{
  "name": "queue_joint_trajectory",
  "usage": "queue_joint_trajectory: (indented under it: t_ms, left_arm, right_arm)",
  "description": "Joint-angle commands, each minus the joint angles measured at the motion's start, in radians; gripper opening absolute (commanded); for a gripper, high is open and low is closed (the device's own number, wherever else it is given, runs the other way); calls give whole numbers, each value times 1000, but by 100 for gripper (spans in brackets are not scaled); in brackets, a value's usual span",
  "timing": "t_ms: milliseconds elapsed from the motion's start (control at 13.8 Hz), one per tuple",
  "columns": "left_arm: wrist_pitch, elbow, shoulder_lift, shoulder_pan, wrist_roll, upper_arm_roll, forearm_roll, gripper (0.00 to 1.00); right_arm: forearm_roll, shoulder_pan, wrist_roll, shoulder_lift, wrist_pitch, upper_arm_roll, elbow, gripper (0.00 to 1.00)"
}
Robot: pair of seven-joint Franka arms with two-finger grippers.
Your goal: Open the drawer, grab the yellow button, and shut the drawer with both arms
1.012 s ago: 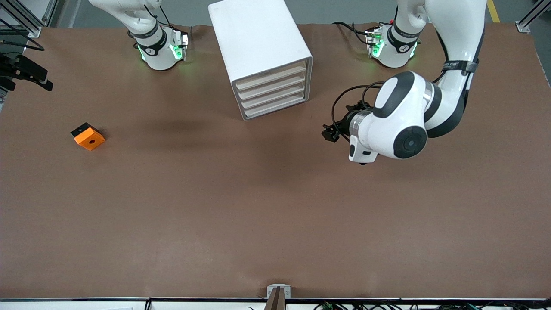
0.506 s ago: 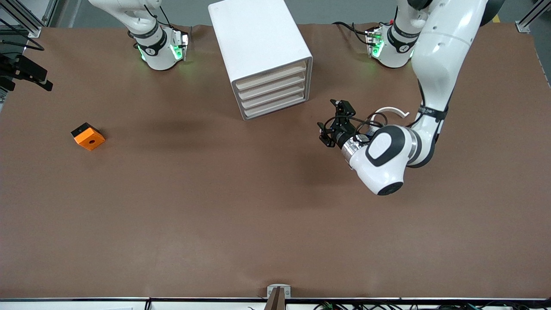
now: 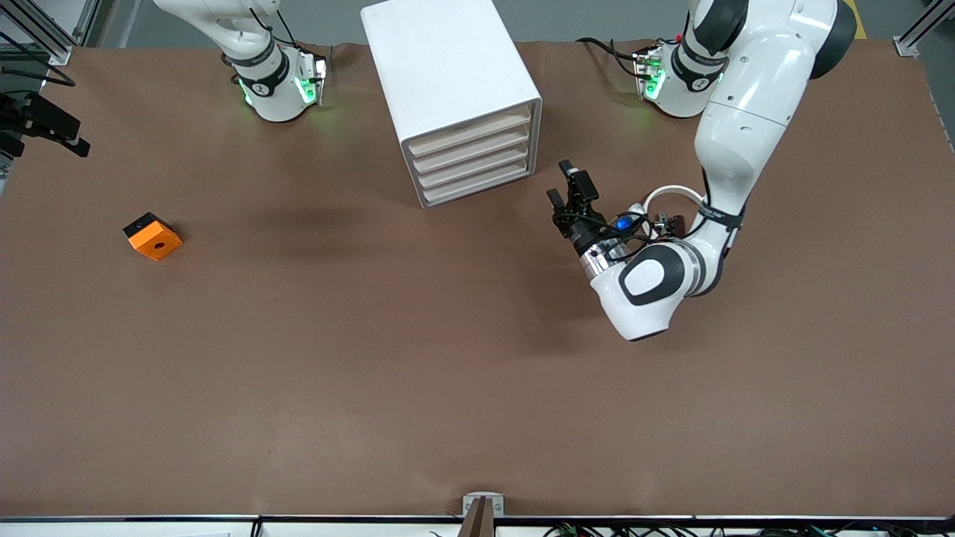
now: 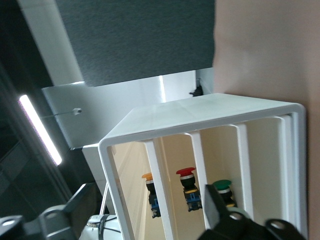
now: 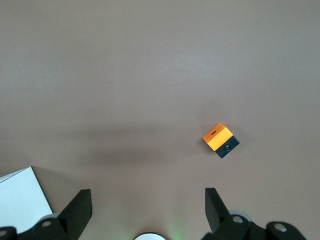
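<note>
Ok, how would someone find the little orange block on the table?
Start at the big white cabinet between the two arm bases, then look along the brown table toward the right arm's end. The orange block lies there alone, nearer to the front camera than the cabinet, the only orange thing out on the tabletop, with one black face.

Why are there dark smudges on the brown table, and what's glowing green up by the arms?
Front view: soft shadows lie on the table near the cabinet and under the left gripper; green lights glow at both bases. Right wrist view: a long faint shadow runs beside the orange block.
</note>
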Motion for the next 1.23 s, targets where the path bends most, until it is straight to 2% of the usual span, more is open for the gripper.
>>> queue_joint_trajectory:
  t_ms: [0,361,867,1156]
  left_arm:
    - [-29,19,29,-18,-70,2,-60,65]
    - [-26,-1,28,-56,-122,-13,-65,60]
    - [-19,-6,19,-159,-116,-9,-45,60]
    - [-9,-49,-3,-194,-118,-9,-45,60]
  right_arm:
    - [7,3,10,-15,0,2,-3,100]
    - [4,9,10,-15,0,2,-3,100]
    - [4,9,10,-15,-3,2,-3,100]
    - [4,9,10,-15,-3,2,-3,100]
